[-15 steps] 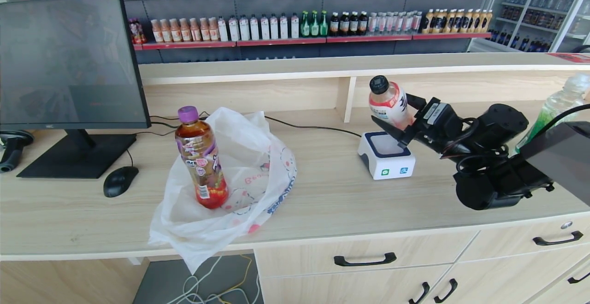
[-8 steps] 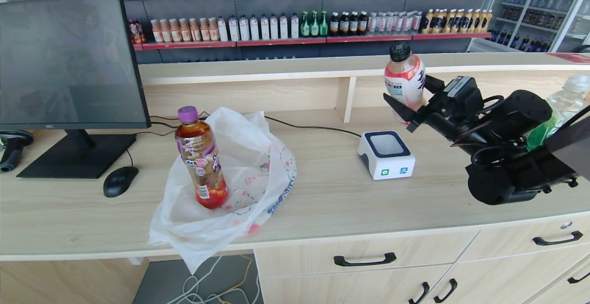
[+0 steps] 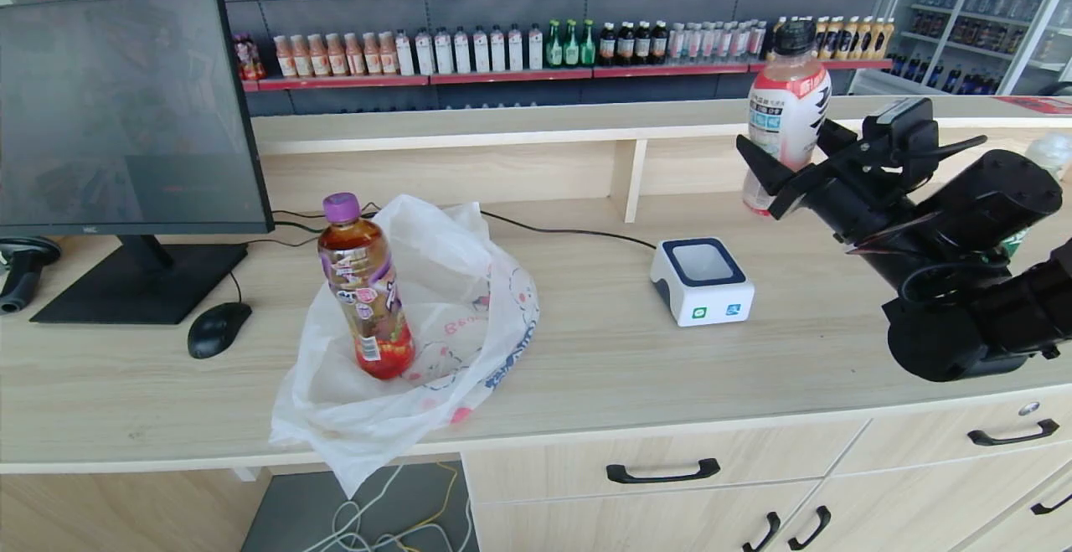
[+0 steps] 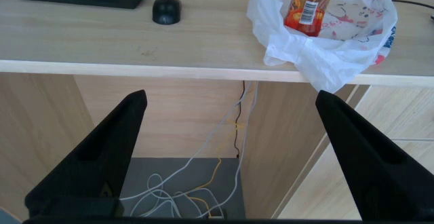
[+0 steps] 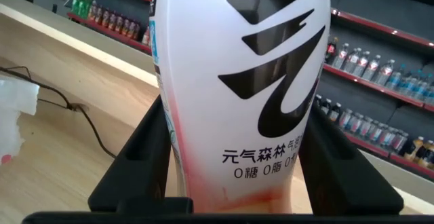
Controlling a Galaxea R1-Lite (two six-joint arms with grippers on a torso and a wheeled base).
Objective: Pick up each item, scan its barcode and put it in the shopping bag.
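Right gripper (image 3: 785,152) clamped on white bottle (image 3: 785,108).
Bottle upright, at 1 o'clock from scanner (image 3: 702,281); left gripper (image 4: 230,99) spread wide, empty.

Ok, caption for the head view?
Right gripper holds white bottle above counter; tea bottle stands in bag, scanner between.

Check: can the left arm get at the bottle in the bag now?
Probably not straight away: the open left gripper sits in front of the counter edge, with the bottle standing in the bag beyond. It must move forward first.
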